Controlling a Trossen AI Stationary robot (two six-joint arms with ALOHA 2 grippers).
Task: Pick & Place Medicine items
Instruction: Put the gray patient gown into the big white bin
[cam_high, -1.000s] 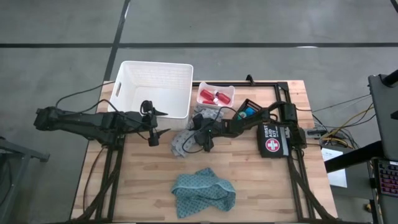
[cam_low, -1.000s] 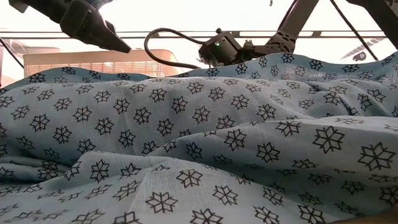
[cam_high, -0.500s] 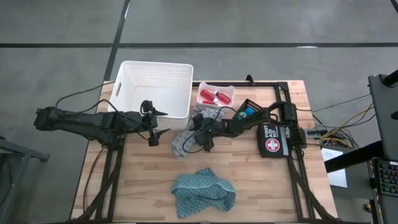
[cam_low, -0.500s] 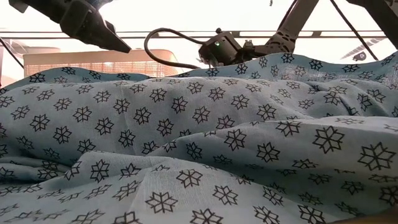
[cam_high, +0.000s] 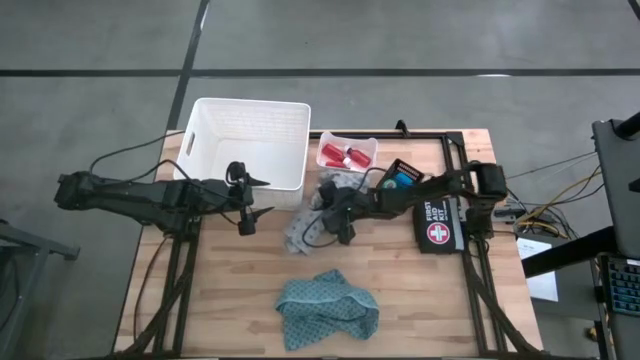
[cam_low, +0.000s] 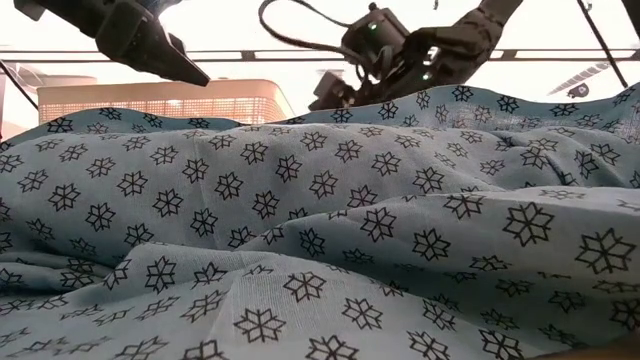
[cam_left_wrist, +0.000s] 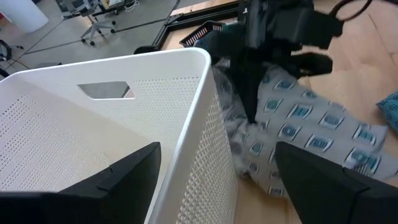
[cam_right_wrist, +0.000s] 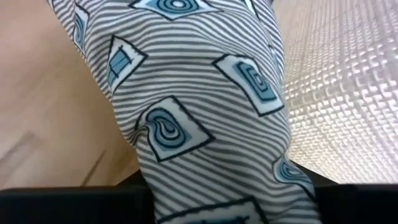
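Red bottles with white caps (cam_high: 345, 155) lie in a small clear tray (cam_high: 368, 146) at the far middle. A blue container (cam_high: 403, 181) lies in a black mesh tray (cam_high: 395, 166) beside it. The green container lies there too. My right gripper (cam_high: 338, 212) is shut on a grey patterned cloth (cam_high: 308, 224) near the table's middle. It also shows in the left wrist view (cam_left_wrist: 252, 112). My left gripper (cam_high: 258, 197) is open and touches nothing, by the near right corner of a white basket (cam_high: 250, 140). My right gripper pinches a bunched part of the grey cloth (cam_right_wrist: 205, 155) between its two fingers, several layers by the look of the folds. The fingers (cam_left_wrist: 250, 93) come from above, pointing down. The held part is raised, and the cloth's lower end (cam_high: 296, 236) lies on the table.
A black first-aid pouch (cam_high: 440, 226) lies at the table's right. A teal patterned cloth (cam_high: 327, 308) lies crumpled near the front edge and fills the low view (cam_low: 320, 230). Bare wood shows at the near left.
My right gripper has risen and gone a little toward the table's right edge, still shut on the grey cloth. The cloth's held part has come up and shifted right with it, while its lower end stays on the table.
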